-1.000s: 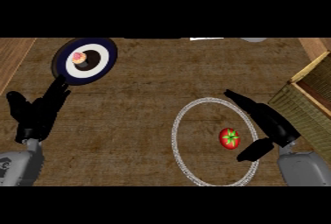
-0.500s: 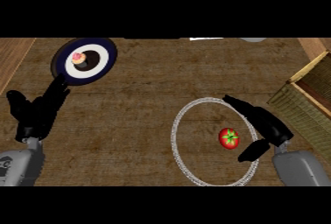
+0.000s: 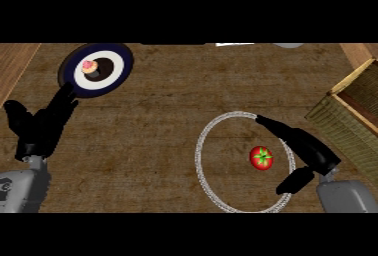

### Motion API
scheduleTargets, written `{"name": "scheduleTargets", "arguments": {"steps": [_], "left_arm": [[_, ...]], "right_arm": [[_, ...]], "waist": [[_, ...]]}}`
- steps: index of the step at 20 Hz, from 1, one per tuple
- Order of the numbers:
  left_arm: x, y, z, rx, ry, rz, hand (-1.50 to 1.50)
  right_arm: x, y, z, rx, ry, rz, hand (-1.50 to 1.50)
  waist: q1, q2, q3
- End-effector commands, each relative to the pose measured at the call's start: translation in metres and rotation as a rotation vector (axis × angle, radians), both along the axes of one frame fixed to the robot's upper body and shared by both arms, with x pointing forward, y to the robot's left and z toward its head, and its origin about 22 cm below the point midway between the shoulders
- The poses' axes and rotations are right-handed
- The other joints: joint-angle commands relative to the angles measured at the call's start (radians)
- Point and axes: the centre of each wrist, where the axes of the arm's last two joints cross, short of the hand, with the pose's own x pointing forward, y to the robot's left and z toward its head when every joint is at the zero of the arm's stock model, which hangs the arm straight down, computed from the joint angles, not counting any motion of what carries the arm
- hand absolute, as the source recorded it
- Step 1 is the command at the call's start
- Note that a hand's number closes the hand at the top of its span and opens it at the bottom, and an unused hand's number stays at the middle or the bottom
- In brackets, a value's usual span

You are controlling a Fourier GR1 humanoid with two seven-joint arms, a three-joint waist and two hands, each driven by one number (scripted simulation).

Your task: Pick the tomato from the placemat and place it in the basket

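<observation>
At 4 o'clock on the desk (image 3: 170,105), tomato (image 3: 261,157) lay inside the ringed placemat (image 3: 201,155), toward its 3 o'clock edge. Right hand (image 3: 306,152) stood just beside it, fingers spread wide, holding nothing; contact could not be judged. Basket (image 3: 336,117) sat at 3 o'clock. Left hand (image 3: 40,127) rested open at 9 o'clock, below a plate (image 3: 114,75) carrying possibly a cupcake (image 3: 91,67).

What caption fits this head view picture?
Open right hand beside the tomato on the round placemat, basket nearby.
</observation>
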Motion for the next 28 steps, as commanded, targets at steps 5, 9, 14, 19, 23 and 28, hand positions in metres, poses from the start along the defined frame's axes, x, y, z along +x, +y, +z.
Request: {"name": "scheduleTargets", "arguments": {"steps": [5,9,14,19,23,28], "left_arm": [[-0.002,-0.017,-0.011,-0.02,0.001,-0.014,0.0],[-0.004,-0.005,-0.009,0.008,-0.006,0.014,0.0],[-0.001,-0.021,0.013,-0.002,0.013,-0.015,0.0],[-0.001,0.002,0.01,-0.011,0.019,-0.011,0.0],[-0.001,0.006,-0.008,0.0,-0.003,-0.004,0.0],[-0.014,-0.001,-0.015,0.003,0.012,-0.022,0.0]], "right_arm": [[-0.006,0.007,-0.022,-0.062,-0.023,0.005,-1.5],[-0.006,0.013,-0.011,-0.09,-0.016,-0.016,-1.5],[0.002,0.016,-0.038,-0.121,-0.025,-0.006,-1.5],[0.01,0.038,-0.036,-0.231,-0.059,0.086,1.5],[-0.002,0.042,-0.058,-0.218,-0.056,0.078,1.5],[0.011,0.085,-0.033,-0.208,0.003,-0.2,1.5]], "waist": [[0.001,0.0,0.0],[0.0,0.0,0.0],[0.002,0.0,0.0],[0.003,0.0,0.0],[0.001,0.001,0.0],[0.006,-0.004,-0.002]]}}
